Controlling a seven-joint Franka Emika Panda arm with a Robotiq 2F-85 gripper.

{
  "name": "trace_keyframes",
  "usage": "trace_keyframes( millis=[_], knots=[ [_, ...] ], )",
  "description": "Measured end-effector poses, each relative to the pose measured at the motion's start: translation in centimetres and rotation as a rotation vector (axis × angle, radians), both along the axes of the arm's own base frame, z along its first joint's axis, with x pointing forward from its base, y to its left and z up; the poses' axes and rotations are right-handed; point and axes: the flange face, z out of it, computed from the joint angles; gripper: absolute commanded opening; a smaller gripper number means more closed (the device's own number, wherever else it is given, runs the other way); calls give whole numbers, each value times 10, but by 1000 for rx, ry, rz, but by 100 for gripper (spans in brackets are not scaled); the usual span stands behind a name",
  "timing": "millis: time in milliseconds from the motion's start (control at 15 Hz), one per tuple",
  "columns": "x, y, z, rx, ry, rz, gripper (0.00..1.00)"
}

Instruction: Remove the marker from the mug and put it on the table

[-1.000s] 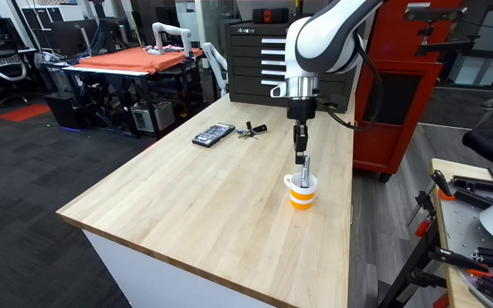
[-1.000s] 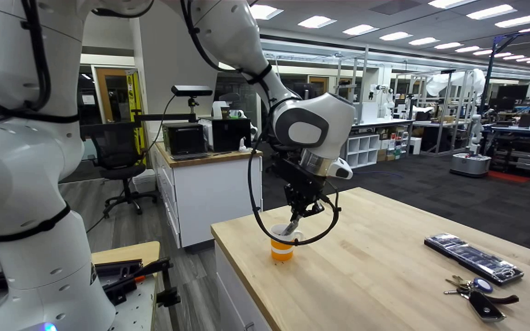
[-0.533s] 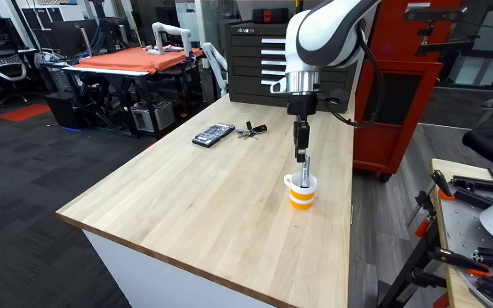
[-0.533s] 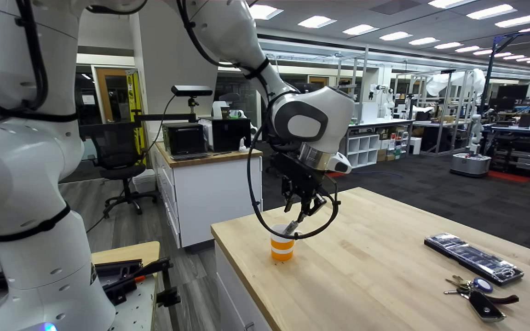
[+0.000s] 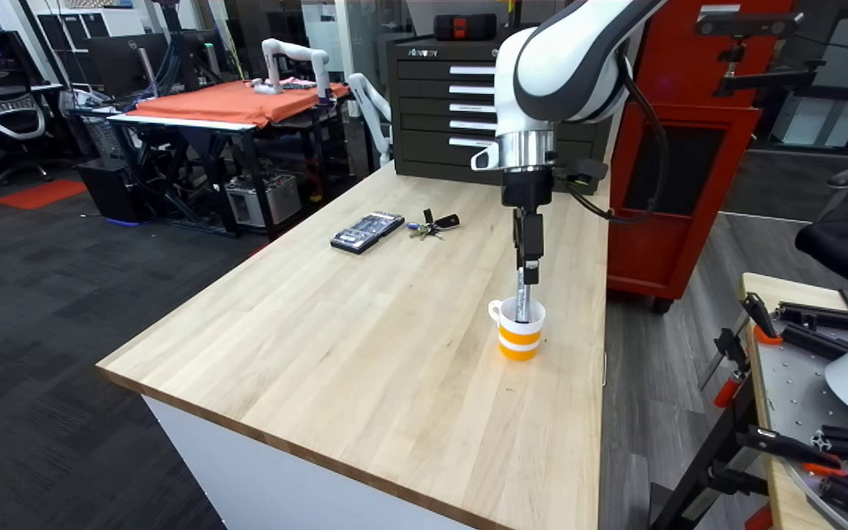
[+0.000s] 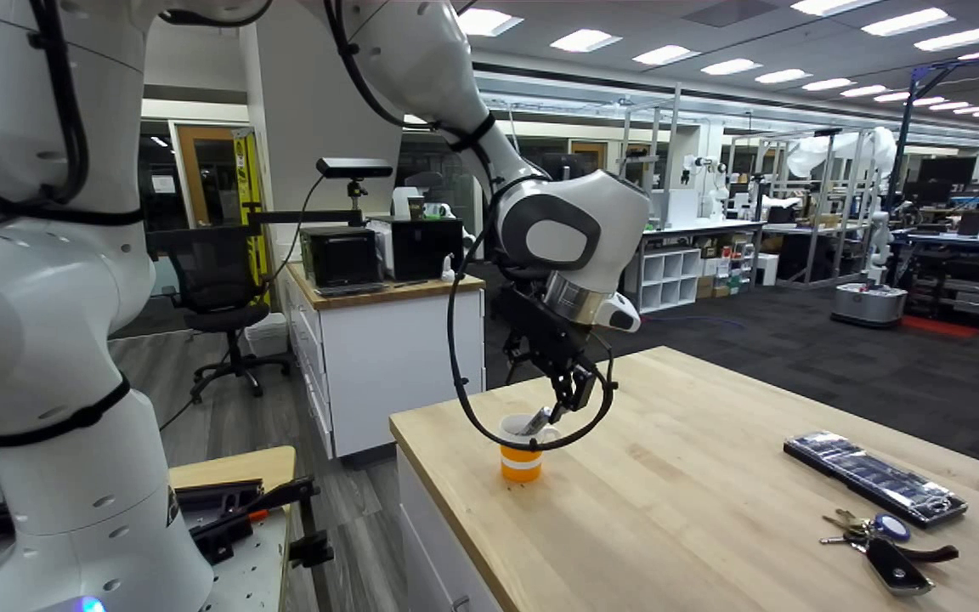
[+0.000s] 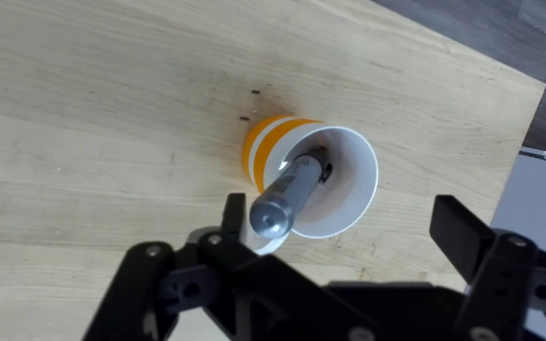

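Okay, I have the end effector (image 7: 339, 213) hovering over the mug (image 5: 519, 340), its jaws spread wide apart and nothing in their grasp. The marker (image 7: 293, 188) is in the mug, not yet lifted out: it leans, dark end down inside and grey rounded end sticking up past the rim. In the wrist view that upper end lies between my two fingers (image 7: 232, 215), well apart from the one at the right of that view and just beside the one at the left; whether it touches that one, I cannot tell. The mug stands upright on the worktop (image 5: 321, 353), white above with orange and white bands lower down. Close to its base, the wrist view gives me two small dark specks (image 7: 255, 92). A black cable (image 6: 464, 382) hangs in a loop that crosses in front of the mug in an exterior view. Well apart from the mug, in both exterior views, I see a bunch of keys (image 6: 891, 563) near a flat black case (image 6: 868, 476) with a shiny top, both on the worktop.
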Motion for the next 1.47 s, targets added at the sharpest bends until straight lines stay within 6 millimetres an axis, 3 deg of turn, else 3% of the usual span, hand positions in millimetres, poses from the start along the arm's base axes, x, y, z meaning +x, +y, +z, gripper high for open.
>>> trace_keyframes(
  millis=[333, 400, 467, 667, 1267, 1467],
  knots=[
    [-4, 0, -3, 2, 16, 2, 100],
    [-4, 0, -3, 2, 16, 2, 96],
    [-4, 0, -3, 2, 16, 2, 74],
    [-4, 0, -3, 2, 16, 2, 64],
    [-4, 0, -3, 2, 16, 2, 4],
    [-4, 0, -3, 2, 17, 2, 6]
  ],
)
